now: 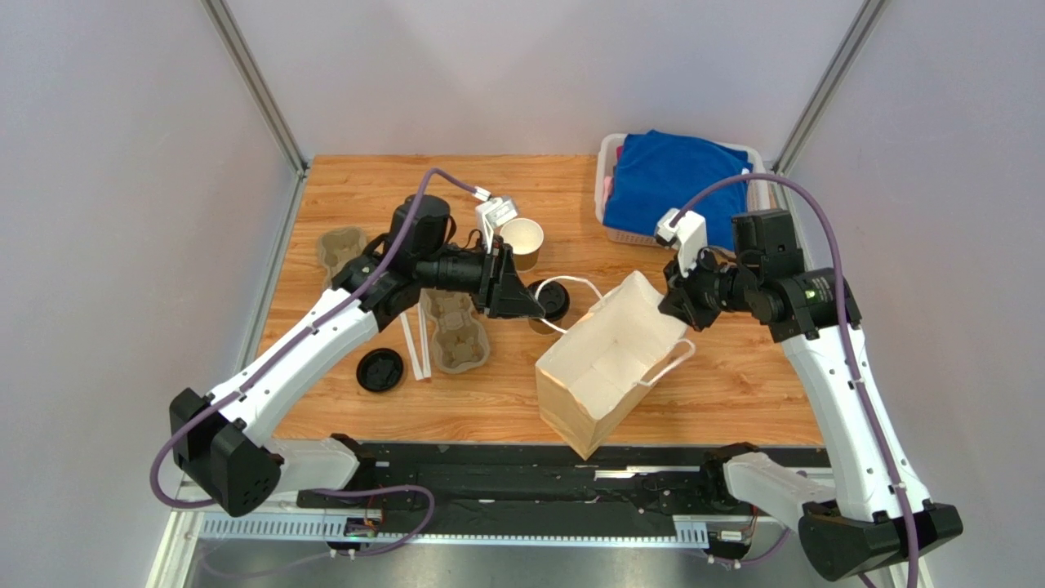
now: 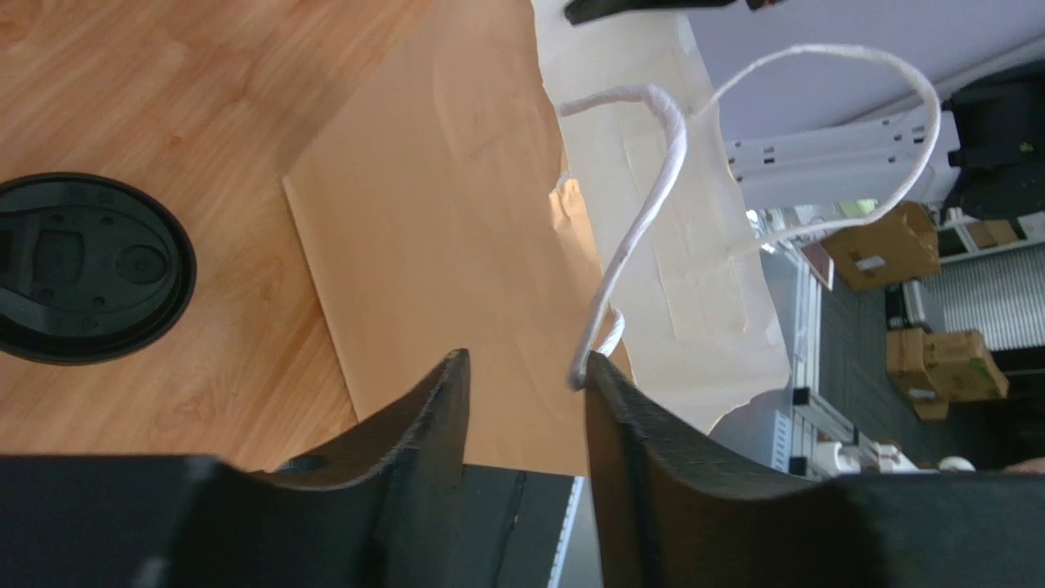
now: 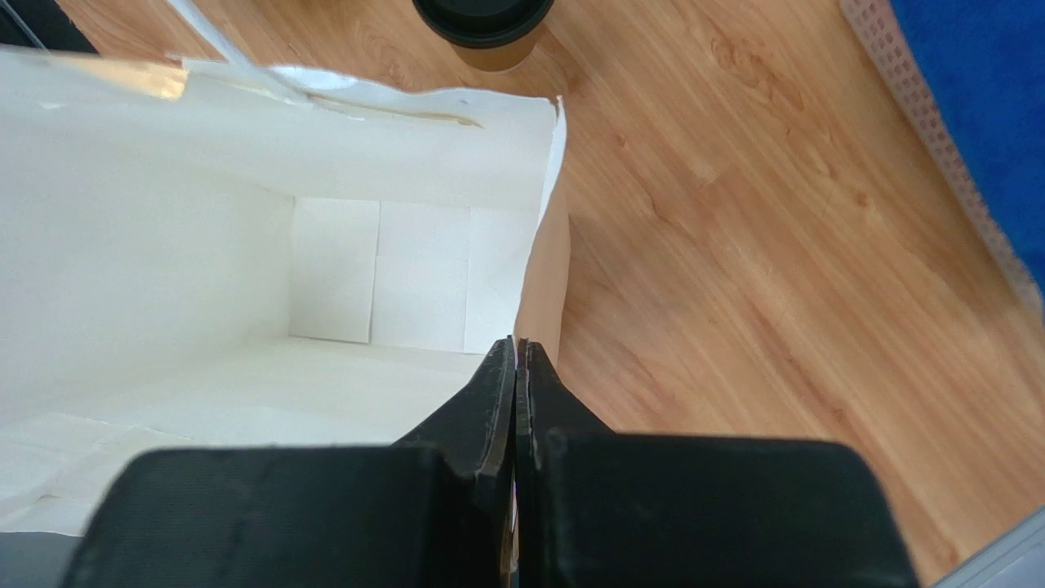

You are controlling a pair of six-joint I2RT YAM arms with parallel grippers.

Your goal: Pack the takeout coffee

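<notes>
My left tool [image 1: 530, 303] sits just beside the takeout coffee [image 1: 552, 298], near the paper bag [image 1: 607, 368] handle. My right tool [image 1: 678, 303] is at the bag's far rim. Bag mouth open on worktop [image 1: 736, 380]. Lidless cup [image 1: 524, 239] behind, loose lid [image 1: 380, 370] to the left.

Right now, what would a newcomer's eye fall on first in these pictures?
The open paper bag in the middle of the table stands out first, showing its white inside. The right fingers are shut on its rim, and the left fingers, apart, sit at its white handle. The takeout coffee stands just beyond the bag.
</notes>
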